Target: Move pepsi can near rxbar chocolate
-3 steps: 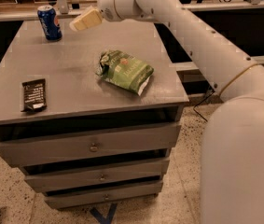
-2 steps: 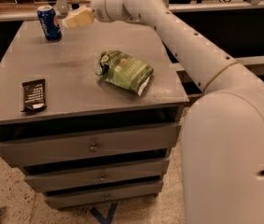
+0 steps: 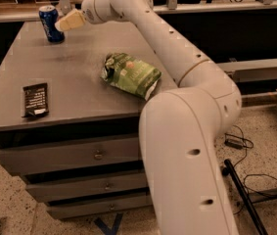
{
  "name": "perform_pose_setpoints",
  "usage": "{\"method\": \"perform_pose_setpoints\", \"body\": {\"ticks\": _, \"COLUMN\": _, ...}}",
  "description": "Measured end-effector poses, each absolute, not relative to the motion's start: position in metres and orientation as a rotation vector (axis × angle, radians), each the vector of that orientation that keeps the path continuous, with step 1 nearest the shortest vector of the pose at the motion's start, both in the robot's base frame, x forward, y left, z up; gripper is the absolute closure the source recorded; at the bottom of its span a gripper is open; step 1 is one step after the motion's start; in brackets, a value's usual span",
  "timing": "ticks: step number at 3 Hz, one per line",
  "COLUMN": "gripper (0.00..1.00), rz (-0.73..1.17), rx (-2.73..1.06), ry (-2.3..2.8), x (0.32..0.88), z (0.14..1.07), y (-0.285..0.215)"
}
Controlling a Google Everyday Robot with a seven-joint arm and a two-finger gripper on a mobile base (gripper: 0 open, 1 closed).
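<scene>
The pepsi can (image 3: 49,24), blue with a silver top, stands upright at the far left corner of the grey cabinet top (image 3: 74,89). The rxbar chocolate (image 3: 35,100), a flat dark wrapper with white lettering, lies near the front left edge, well apart from the can. My gripper (image 3: 63,25), with beige tips, reaches in from the right and sits right beside the can's right side at about the height of its top. I cannot tell whether it touches the can.
A crumpled green snack bag (image 3: 130,74) lies on the right middle of the top, under my arm. The cabinet has drawers (image 3: 96,154) in front. A rail runs behind it. Cables (image 3: 241,143) lie on the floor at right.
My gripper has moved left across the back of the cabinet top, from well right of the pepsi can to right beside it. The can, bar and bag have not moved.
</scene>
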State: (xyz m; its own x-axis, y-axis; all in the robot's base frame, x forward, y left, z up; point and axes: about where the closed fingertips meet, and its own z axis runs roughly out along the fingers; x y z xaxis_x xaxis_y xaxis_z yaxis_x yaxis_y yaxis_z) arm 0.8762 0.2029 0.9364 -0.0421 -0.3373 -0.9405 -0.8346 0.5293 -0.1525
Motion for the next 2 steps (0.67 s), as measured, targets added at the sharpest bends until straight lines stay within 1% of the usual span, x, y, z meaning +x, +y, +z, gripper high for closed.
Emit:
{"method": "perform_pose_setpoints", "body": {"ticks": 1, "gripper": 0.0, "rz": 0.674, "rx": -1.036, "ry": 1.637, "x": 0.879, "z": 0.918, "y": 0.233}}
{"method": "perform_pose_setpoints", "body": {"ticks": 2, "gripper": 0.0, "rz": 0.758, "rx": -1.094, "ry": 1.606, "x": 0.877, "z": 0.909, "y": 0.272}}
